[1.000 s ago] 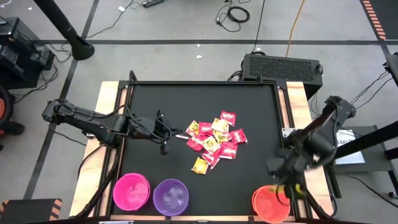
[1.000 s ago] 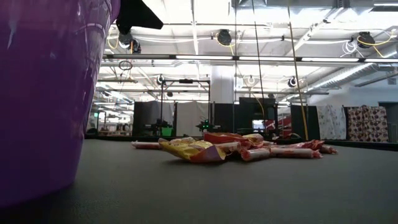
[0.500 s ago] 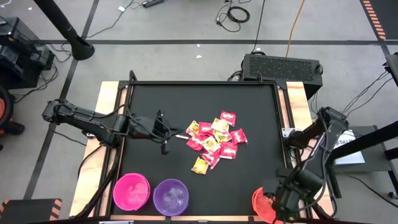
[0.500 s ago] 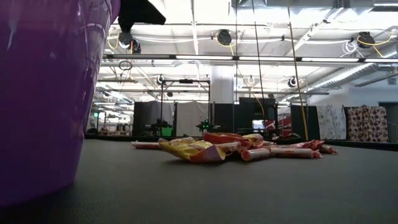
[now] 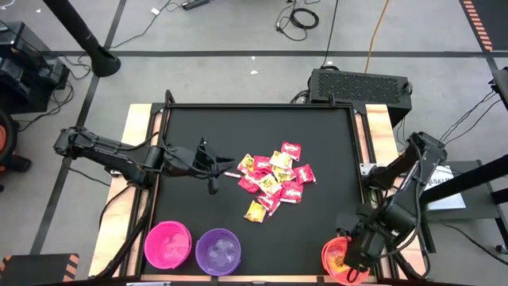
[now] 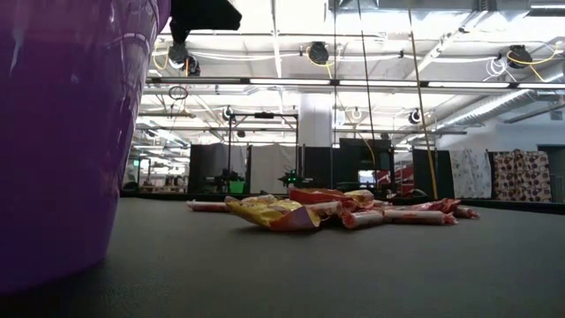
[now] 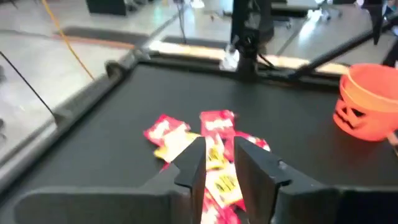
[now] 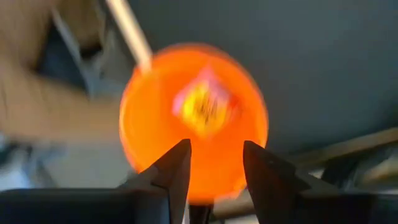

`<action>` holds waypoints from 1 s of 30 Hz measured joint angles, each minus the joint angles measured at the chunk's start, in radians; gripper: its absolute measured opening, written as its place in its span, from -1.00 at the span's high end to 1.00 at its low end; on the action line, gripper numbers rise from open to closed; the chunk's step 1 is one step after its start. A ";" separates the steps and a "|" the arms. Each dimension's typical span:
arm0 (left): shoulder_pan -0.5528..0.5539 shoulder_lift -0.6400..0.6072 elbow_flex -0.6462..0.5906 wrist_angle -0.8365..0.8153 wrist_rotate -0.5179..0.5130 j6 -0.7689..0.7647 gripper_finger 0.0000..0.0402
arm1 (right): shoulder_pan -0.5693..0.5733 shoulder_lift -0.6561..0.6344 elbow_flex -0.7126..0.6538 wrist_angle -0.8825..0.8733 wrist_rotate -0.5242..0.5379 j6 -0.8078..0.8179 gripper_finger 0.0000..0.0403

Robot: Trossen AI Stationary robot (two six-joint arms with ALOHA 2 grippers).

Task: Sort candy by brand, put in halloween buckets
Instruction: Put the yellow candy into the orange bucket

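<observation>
The right pincer (image 8: 214,168) hangs directly over the orange-red bucket (image 5: 340,258) at the table's near right corner, its fingers (image 8: 176,171) parted with nothing between them; a yellow-and-pink candy packet (image 8: 204,106) shows inside the bucket below. The left pincer (image 7: 219,163) hovers well above the table, just left of the candy pile (image 5: 274,179), fingers parted a narrow gap and gripping nothing. The pile lies mid-table (image 5: 206,127). The pink bucket (image 5: 167,245) and purple bucket (image 5: 218,252) stand side by side along the near edge.
</observation>
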 joint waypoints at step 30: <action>0.491 0.311 0.134 -0.291 0.423 -0.038 0.53 | -0.432 -0.018 -0.217 0.509 0.697 -1.128 0.41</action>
